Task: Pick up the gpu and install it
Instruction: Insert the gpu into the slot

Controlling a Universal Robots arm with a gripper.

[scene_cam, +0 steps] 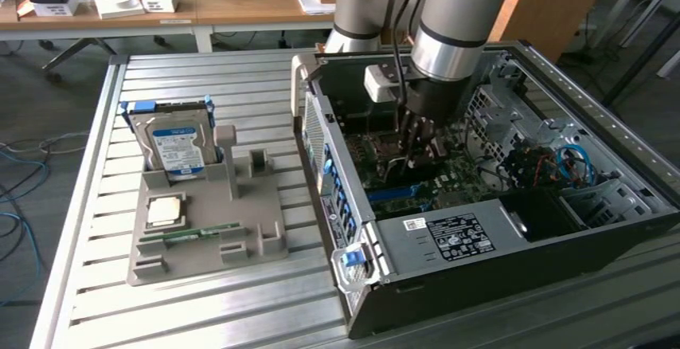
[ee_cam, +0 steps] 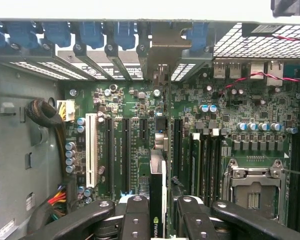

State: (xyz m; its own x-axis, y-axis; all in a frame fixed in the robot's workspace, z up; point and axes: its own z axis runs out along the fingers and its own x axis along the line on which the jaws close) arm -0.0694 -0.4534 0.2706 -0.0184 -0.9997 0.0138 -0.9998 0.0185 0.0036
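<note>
Black gripper (ee_cam: 161, 202) closest to the lens, clamped on both faces of the gpu (ee_cam: 157, 180), card held edge-on just above the motherboard (ee_cam: 240, 115) inside the open computer case (scene_cam: 595, 205). Cannot tell whether seated in a slot.

Likely risks: card edge missing the slot through a slight tilt in the grip; metal bracket snagging the rear panel; downward push while misaligned, straining the board.

Case contents: motherboard, cables (scene_cam: 568, 162). Outside, a grey holder (scene_cam: 255, 229) carrying an upright hard drive (scene_cam: 175, 146), processor chip (scene_cam: 165, 209) and memory stick (scene_cam: 191, 235).
</note>
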